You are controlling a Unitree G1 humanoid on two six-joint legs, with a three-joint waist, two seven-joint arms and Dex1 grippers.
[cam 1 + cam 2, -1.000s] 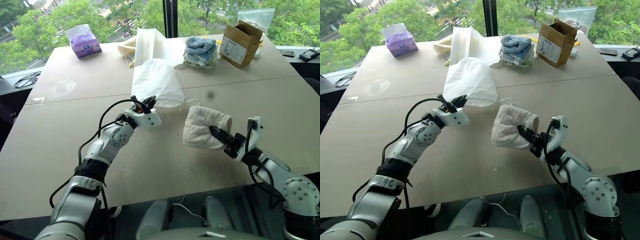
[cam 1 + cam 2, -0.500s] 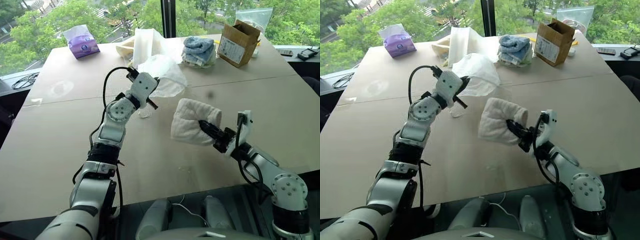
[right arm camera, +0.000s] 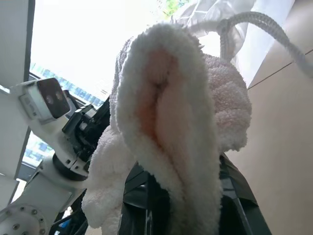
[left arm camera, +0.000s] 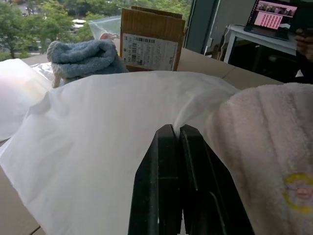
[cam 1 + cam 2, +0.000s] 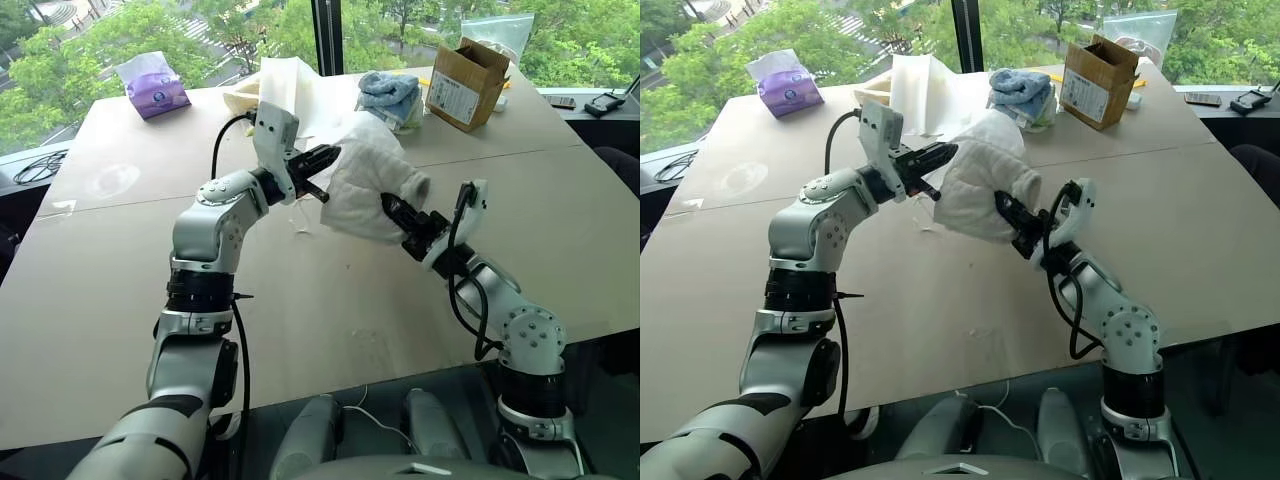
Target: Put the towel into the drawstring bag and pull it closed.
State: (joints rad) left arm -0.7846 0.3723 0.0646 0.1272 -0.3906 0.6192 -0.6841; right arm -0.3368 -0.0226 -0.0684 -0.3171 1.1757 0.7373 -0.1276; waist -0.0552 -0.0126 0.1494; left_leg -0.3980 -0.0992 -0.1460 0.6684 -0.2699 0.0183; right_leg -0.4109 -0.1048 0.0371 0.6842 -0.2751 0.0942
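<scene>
We see left tool (image 5: 322,158) clamped tight on drawstring bag (image 4: 98,147), lifted above middle of table (image 5: 120,300). Right tool (image 5: 393,210) pinched on towel (image 5: 365,190), raised just beside bag, touching it. Blue towels (image 5: 388,93), cardboard box (image 5: 462,70) and purple tissue pack (image 5: 152,82) along far table edge.
</scene>
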